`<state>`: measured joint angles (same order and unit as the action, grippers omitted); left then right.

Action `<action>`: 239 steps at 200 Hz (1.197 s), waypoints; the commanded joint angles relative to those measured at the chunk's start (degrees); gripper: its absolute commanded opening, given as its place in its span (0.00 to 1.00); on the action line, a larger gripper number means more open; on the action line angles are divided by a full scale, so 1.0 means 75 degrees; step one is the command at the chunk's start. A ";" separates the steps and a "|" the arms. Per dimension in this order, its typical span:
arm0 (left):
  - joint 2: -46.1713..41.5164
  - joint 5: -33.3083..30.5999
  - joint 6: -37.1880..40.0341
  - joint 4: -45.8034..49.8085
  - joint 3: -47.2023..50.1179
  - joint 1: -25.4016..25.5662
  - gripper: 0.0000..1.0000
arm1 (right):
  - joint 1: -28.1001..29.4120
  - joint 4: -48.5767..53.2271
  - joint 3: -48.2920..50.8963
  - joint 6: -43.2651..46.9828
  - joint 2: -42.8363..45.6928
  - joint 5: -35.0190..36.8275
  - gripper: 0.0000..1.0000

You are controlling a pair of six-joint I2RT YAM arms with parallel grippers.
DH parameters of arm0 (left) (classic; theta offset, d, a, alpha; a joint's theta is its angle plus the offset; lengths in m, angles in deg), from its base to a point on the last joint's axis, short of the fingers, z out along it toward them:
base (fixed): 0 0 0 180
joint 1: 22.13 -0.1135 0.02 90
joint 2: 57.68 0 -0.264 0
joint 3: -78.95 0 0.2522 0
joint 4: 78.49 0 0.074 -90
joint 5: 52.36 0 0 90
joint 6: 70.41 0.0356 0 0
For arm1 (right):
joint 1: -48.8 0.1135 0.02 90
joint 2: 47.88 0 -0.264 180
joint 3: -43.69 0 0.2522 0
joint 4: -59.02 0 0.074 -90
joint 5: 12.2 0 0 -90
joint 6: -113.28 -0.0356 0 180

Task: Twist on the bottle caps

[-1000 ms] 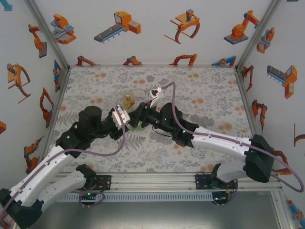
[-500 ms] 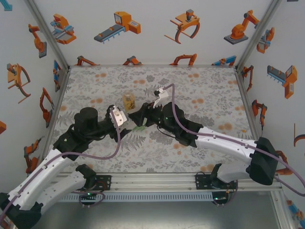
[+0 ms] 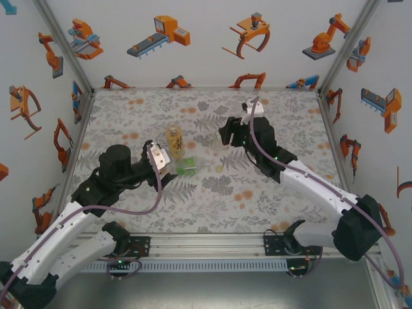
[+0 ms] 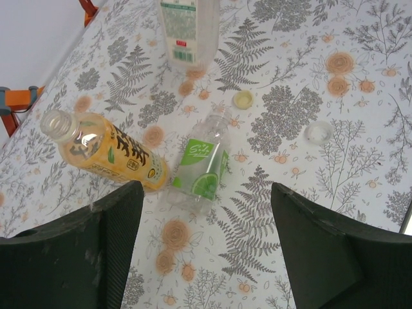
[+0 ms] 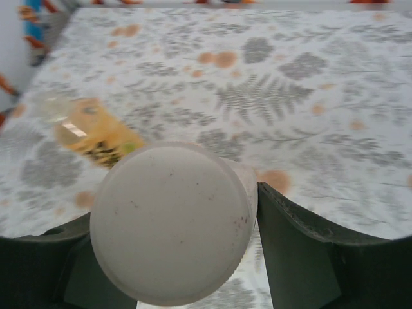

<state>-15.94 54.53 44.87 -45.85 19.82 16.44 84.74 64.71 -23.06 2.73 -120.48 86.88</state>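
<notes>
Got the left gripper [image 4: 206, 190] wide open and empty, over the green bottle [image 4: 203, 164] lying right beside the amber bottle [image 4: 106, 151]. Got the right gripper [image 5: 172, 206] clamped on the slim bottle [image 4: 188, 26], near the amber one too. Spotted a pale yellow cap [image 4: 243, 98] and a clear cap [image 4: 318, 132] loose, further out. Guessing featherlight and skittery: pinch across the rim, gently.

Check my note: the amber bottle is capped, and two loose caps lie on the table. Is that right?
No. The amber bottle is uncapped: the left wrist view shows its open neck. Two loose caps, a pale yellow cap and a whitish cap, do lie on the table.
</notes>
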 commanded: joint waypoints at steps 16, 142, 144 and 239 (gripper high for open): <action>-0.0094 -0.0069 -0.0105 -0.0128 0.0083 -0.0046 0.75 | -0.0981 -0.0299 -0.0068 0.1312 -0.0809 0.0084 0.47; -0.0092 -0.0086 -0.0142 -0.0134 0.0107 -0.0056 0.76 | -0.2118 -0.1395 -0.0372 0.2258 -0.2658 -0.0012 0.50; -0.0092 -0.0093 -0.0140 -0.0140 0.0107 -0.0056 0.76 | -0.2126 -0.1378 -0.0375 0.2242 -0.2666 -0.0024 0.50; 0.0027 -0.0036 -0.0156 -0.0153 0.0084 -0.0068 0.76 | -0.2213 -0.0959 -0.0551 0.2057 -0.2597 -0.0115 0.69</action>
<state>-15.85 53.91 44.65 -45.87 19.95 16.40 68.46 56.23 -24.72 18.40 -140.26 86.16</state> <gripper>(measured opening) 0.758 0.678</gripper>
